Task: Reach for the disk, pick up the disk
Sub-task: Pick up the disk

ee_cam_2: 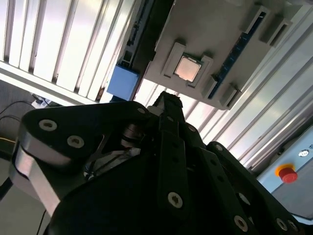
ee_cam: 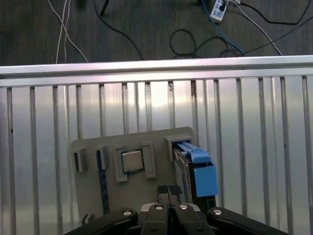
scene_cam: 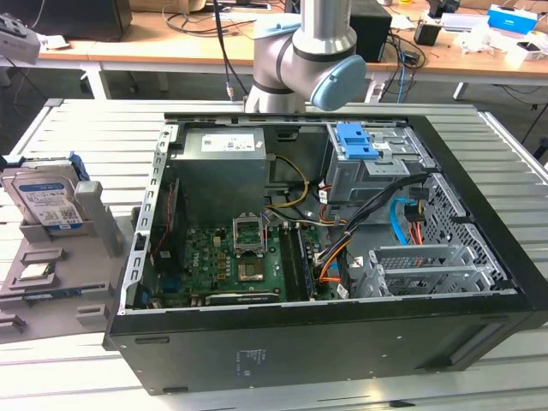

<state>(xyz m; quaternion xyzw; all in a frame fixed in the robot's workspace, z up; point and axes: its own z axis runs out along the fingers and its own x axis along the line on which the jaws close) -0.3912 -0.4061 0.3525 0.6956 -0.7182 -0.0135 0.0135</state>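
This was a robotics lab, plain to see: a robot arm (scene_cam: 308,51) stood over a slatted metal workbench (scene_cam: 77,128), an opened computer tower (scene_cam: 282,351) lay on it, wooden desks (scene_cam: 171,51) behind carried cables (scene_cam: 193,19) and boxes (scene_cam: 512,17), and a red emergency-stop button (ee_cam_2: 286,174) sat beside the slats.

The disk (scene_cam: 41,199) is silver, its label (scene_cam: 51,207) white-and-blue, its bracket (scene_cam: 80,168) blue.

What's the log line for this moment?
phase: reach | claw: shut, empty, above gray holder | disk: upright in holder slot, not gripped
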